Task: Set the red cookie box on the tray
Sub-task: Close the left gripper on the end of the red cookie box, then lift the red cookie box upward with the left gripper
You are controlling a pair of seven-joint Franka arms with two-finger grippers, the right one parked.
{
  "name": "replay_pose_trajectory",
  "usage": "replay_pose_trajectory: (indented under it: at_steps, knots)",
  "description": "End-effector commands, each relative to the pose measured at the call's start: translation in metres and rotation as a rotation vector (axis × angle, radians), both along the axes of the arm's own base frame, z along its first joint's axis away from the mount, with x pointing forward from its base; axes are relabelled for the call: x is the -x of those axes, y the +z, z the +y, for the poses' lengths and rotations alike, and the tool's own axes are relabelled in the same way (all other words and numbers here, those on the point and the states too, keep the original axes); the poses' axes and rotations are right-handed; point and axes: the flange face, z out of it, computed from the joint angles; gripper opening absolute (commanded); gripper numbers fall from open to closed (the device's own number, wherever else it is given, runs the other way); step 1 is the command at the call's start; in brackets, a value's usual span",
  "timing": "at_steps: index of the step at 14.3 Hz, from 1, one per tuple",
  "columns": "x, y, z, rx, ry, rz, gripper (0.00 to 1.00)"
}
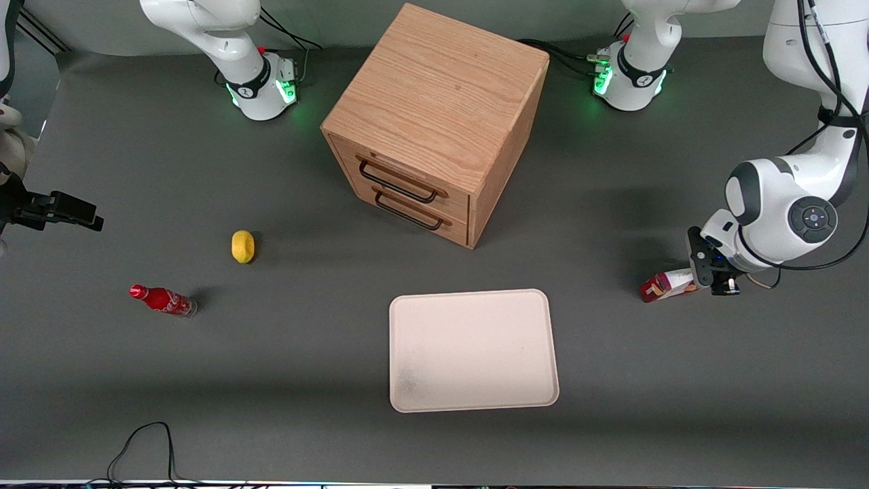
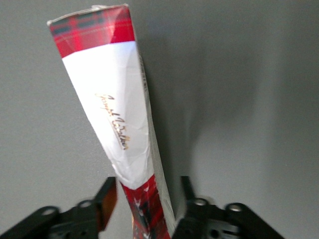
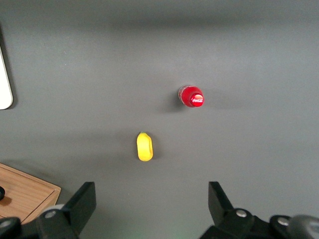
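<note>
The red cookie box (image 1: 667,286) lies on the grey table toward the working arm's end, well apart from the tray. In the left wrist view the red cookie box (image 2: 117,109) shows a white face with gold script and red tartan ends. My left gripper (image 1: 703,278) is low over the box's end that points away from the tray. My gripper (image 2: 148,181) is open, a finger on each side of the box with a small gap to each. The cream-white tray (image 1: 407,401) lies near the front edge with nothing on it; a corner of the tray (image 3: 4,74) shows in the right wrist view.
A wooden two-drawer cabinet (image 1: 434,122) stands farther from the front camera than the tray. Toward the parked arm's end lie a yellow lemon (image 1: 242,246) and a small red soda bottle (image 1: 163,300). A black cable (image 1: 146,441) loops at the front edge.
</note>
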Motion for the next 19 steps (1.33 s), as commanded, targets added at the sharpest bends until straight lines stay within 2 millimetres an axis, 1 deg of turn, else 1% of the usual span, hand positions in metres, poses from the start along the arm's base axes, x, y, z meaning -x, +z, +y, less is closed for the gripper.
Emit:
replay_pose_trajectory:
  at_steps: [1,3,5,7,8,9,11,12,14,15,17,19]
  knots:
    - [0.001,0.004,-0.002,0.005,-0.001,-0.015,0.00]
    - [0.000,0.006,-0.001,0.005,-0.001,-0.016,0.00]
    - [-0.002,0.012,-0.002,0.007,-0.003,-0.015,0.00]
    - [-0.001,0.025,-0.002,0.010,-0.005,-0.012,0.00]
    - [-0.002,0.041,-0.001,0.013,-0.003,-0.010,0.00]
    - [-0.005,0.064,-0.002,0.018,-0.008,-0.004,0.00]
    - [-0.013,0.122,-0.002,0.018,-0.015,0.046,0.00]
    - [-0.017,0.154,0.000,0.020,-0.012,0.080,0.00]
    - [-0.030,0.226,0.000,0.000,-0.028,0.103,0.00]
    - [-0.032,0.254,0.000,-0.012,-0.028,0.120,0.00]
    - [-0.032,0.301,0.000,-0.015,-0.017,0.117,0.00]
    - [-0.035,0.333,-0.003,-0.020,0.013,0.072,0.00]
